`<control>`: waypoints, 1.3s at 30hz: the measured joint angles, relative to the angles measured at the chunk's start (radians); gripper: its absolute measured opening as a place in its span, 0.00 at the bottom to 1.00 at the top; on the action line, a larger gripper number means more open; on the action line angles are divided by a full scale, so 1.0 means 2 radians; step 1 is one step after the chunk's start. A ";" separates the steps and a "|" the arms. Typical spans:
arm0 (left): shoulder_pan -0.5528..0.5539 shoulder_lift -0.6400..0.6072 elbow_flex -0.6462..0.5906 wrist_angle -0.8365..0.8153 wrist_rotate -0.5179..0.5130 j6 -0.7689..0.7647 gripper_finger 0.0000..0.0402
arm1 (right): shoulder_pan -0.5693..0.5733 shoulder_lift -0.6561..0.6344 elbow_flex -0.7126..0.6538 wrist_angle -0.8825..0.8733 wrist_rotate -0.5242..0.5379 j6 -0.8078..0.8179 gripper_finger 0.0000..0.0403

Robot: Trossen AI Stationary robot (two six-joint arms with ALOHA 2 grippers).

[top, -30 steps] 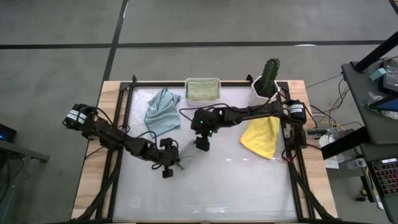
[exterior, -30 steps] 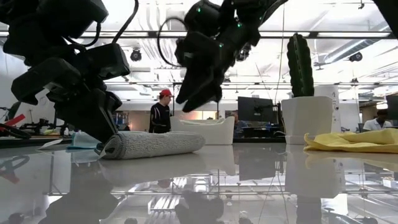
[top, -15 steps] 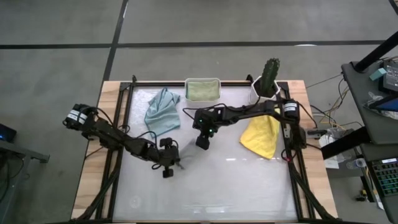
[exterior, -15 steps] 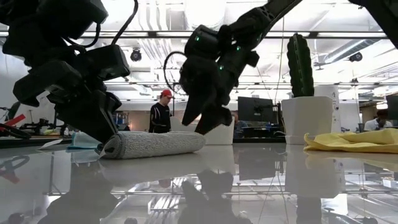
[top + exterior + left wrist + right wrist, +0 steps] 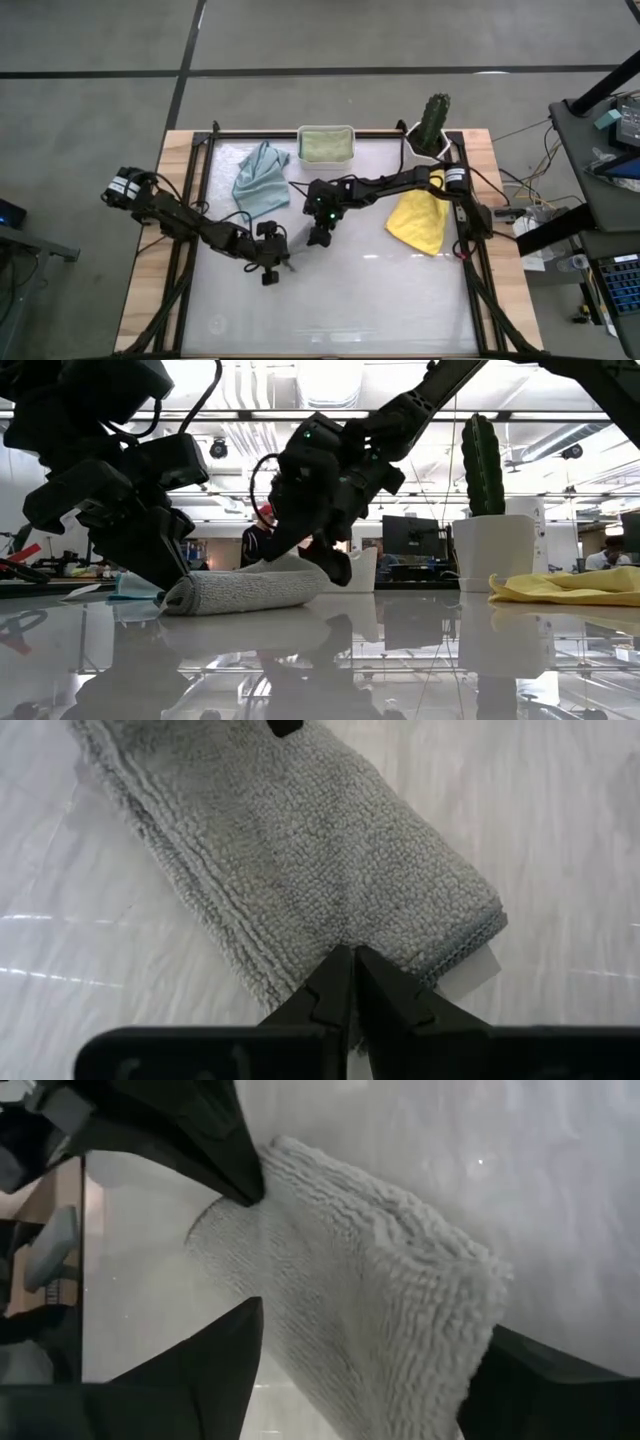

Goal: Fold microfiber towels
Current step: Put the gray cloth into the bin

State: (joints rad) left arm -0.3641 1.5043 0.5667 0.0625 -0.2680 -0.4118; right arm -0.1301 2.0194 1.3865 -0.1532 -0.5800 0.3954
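At frame centre on the desk (image 5: pixel 400 300) I see my left end effector (image 5: pixel 352 982) clamped on the folded grey towel's (image 5: pixel 245 589) edge, while my right end effector (image 5: pixel 322 555) straddles its other end, fingers apart.

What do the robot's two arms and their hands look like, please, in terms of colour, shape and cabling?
Both arms are black and jointed, with looping black cables. The right arm shows a small green light near its wrist. Each ends in a hand with two dark, tapering fingers: left hand, right hand.
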 joint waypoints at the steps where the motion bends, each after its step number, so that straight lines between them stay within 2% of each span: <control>1: 0.000 0.000 0.000 0.000 0.000 0.000 0.02 | 0.002 0.000 0.000 0.004 0.000 0.000 0.64; 9: 0.000 0.000 0.000 0.000 0.000 0.000 0.02 | 0.008 0.000 -0.002 0.020 0.002 0.000 0.51; 12: 0.000 0.000 0.000 0.000 0.000 0.000 0.02 | 0.008 0.000 -0.002 0.020 0.002 0.002 0.38; 18: 0.000 0.000 0.000 0.000 0.000 0.001 0.02 | 0.008 0.000 -0.002 0.020 0.002 -0.003 0.06; 27: 0.002 -0.039 0.001 -0.002 -0.007 0.041 0.02 | -0.004 -0.020 -0.003 0.016 0.000 0.003 0.03; 33: 0.003 -0.103 0.006 -0.062 -0.077 0.087 0.02 | -0.023 -0.051 -0.003 0.011 0.002 0.005 0.03; 39: 0.003 -0.206 0.011 -0.101 -0.154 0.178 0.02 | -0.054 -0.081 -0.003 0.017 0.002 0.033 0.03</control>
State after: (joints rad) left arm -0.3580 1.0926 0.5888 -0.1402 -0.5765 -0.0557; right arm -0.2379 1.8572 1.3811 -0.1188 -0.5758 0.4607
